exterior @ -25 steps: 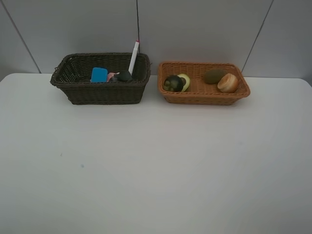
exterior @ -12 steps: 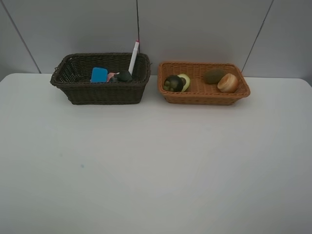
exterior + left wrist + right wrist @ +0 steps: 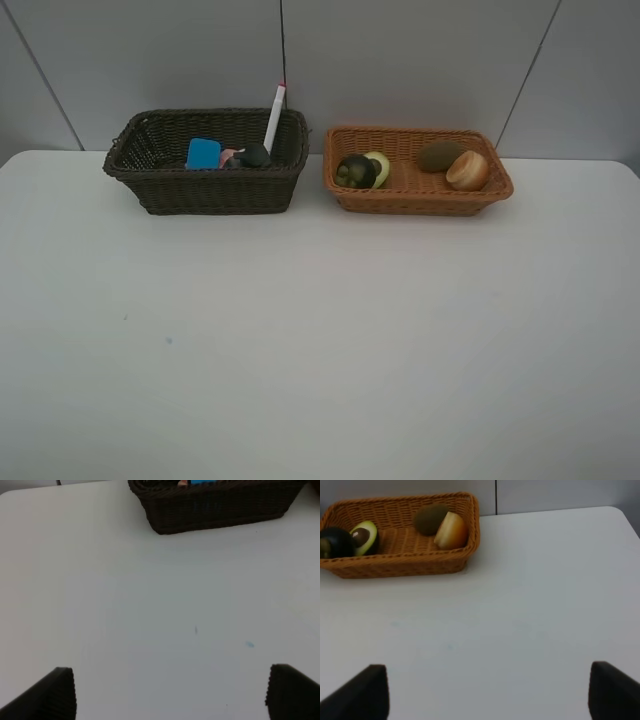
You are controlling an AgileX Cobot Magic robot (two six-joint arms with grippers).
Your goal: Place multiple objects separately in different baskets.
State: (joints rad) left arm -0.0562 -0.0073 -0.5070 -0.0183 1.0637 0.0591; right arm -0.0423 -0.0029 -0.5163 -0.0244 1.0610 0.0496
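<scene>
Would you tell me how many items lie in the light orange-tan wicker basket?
4: dark mangosteen and avocado half at its left end, brown kiwi and orange-red peach at its right.

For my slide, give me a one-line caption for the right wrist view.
Open right hand over white table; tan basket holds avocado half, mangosteen, kiwi, peach.

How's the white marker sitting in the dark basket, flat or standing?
Standing, tilted. The white marker leans on the dark basket back rim, its red-tipped end poking above it.

A plain white table [image 3: 320,340] stands against a grey panelled wall [image 3: 420,60] under soft, even light.
</scene>
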